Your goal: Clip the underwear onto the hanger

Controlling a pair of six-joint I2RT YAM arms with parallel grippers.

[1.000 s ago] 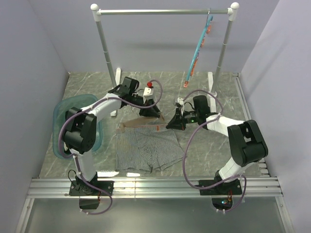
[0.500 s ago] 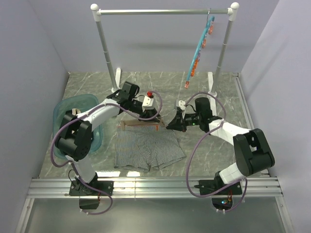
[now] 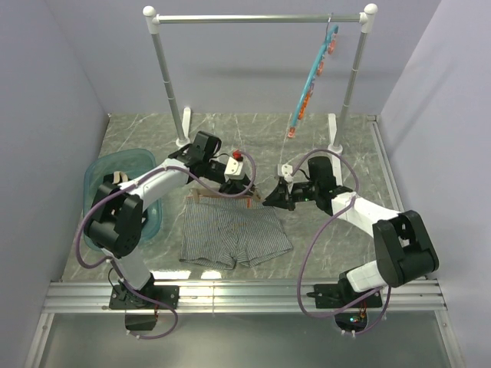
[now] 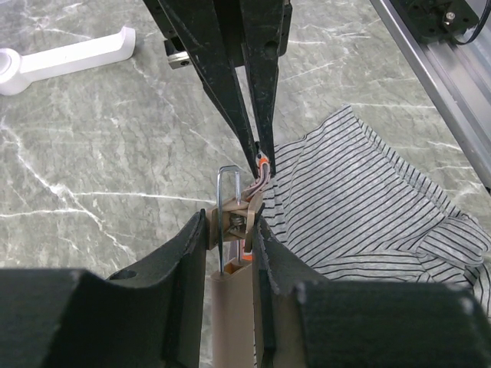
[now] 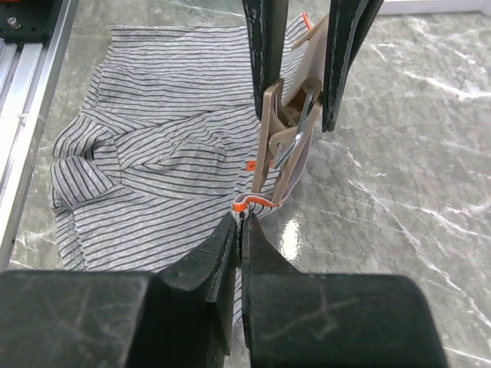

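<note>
The grey-and-white striped underwear (image 3: pixel 230 236) lies flat on the marble table, with its waistband toward the rack. Along that waistband lies the wooden hanger (image 3: pixel 215 201). My left gripper (image 3: pixel 244 186) is at the hanger's right end. In the left wrist view, the left gripper (image 4: pixel 232 226) is shut on the hanger's clip (image 4: pixel 239 215), squeezing it. My right gripper (image 3: pixel 270 201) comes in from the right. The right gripper (image 5: pixel 244 221) is shut on the orange-edged corner of the waistband (image 5: pixel 257 202), holding it at the mouth of the clip (image 5: pixel 285 130).
A white-and-metal clothes rack (image 3: pixel 257 18) stands at the back, and a teal hanger with orange clips (image 3: pixel 313 77) hangs from it. One of its white feet (image 3: pixel 335 134) sits behind my right arm. A teal basket (image 3: pixel 100 180) is at the left and a metal rail (image 3: pixel 230 295) is at the front.
My left arm has shifted and its gripper has moved a little nearer over the hanger's right end. My right elbow has swung outward, with its gripper still at the waistband corner.
</note>
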